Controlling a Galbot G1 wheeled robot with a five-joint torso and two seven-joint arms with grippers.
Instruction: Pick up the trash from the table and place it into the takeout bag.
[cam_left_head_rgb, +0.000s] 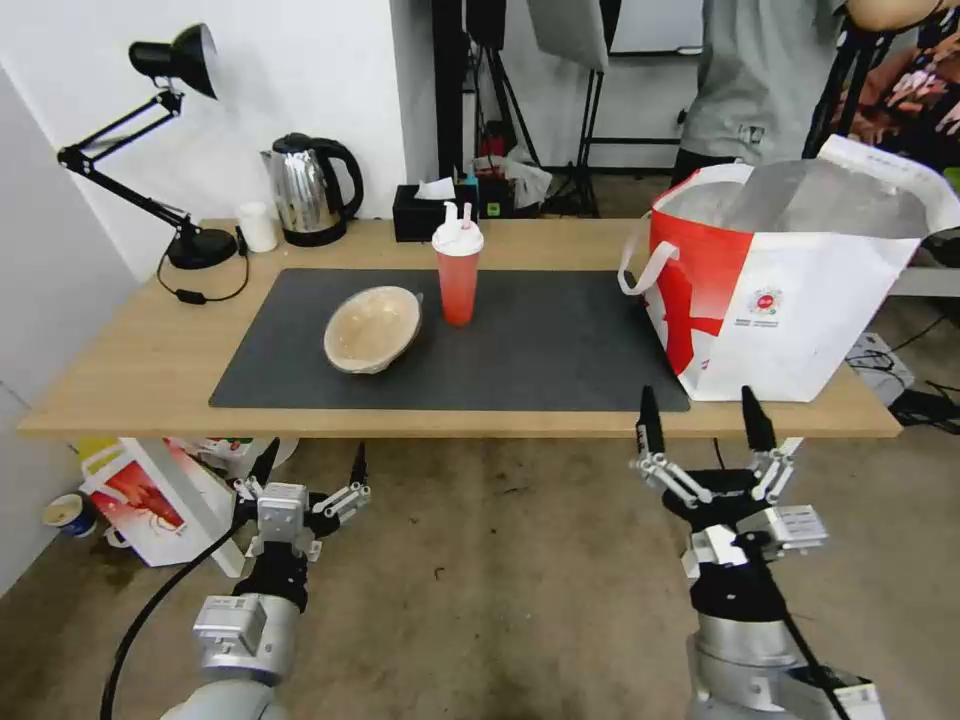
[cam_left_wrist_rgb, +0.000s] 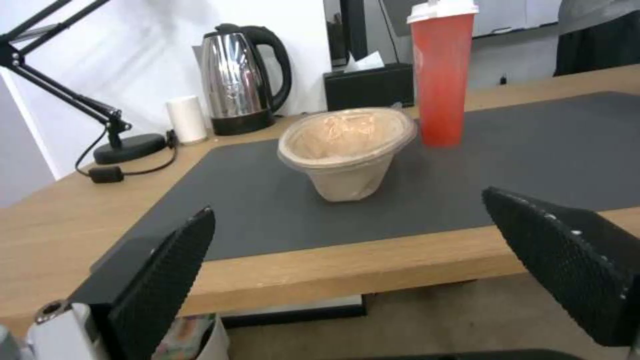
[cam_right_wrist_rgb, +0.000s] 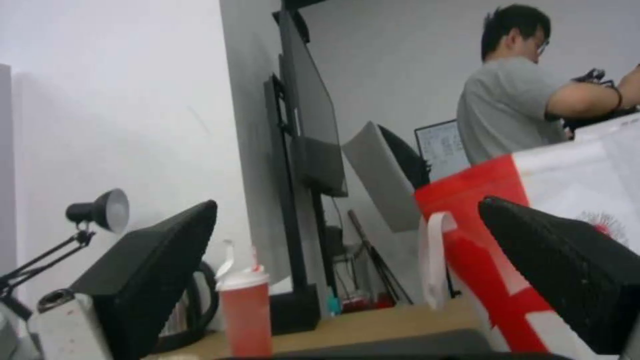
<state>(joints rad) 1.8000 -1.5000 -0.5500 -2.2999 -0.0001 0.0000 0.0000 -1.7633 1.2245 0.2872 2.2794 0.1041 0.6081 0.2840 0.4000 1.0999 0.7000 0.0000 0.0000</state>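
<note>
- Left gripper: held just above desk height, in front of the desk's near edge on the left side. Its black fingers stand wide apart with nothing between them.
- Right gripper: held in front of the desk's near edge on the right side, just before the bag. Its fingers are spread apart and empty.
- Long light-wood desk on white legs: carries a large dark grey rectangular mat across its middle.
- Beige shallow paper bowl: sits on the left part of the mat, tilted, its opening turned toward the robot. In the left wrist view it rests on its narrow base and lower side.
- Red drink cup with white lid: stands upright on the mat, just beside and behind the bowl, on its right. They look apart, though the gap is small.
- Large boxy white takeout bag with red panels: stands open at the desk's right end, partly on the mat's right edge. Silver foil lining shows inside; a white loop handle hangs on its left side; a small round logo marks the front.
- Far edge of the desk, left to right: black desk lamp, small white cup, steel electric kettle, black tissue box.
</note>
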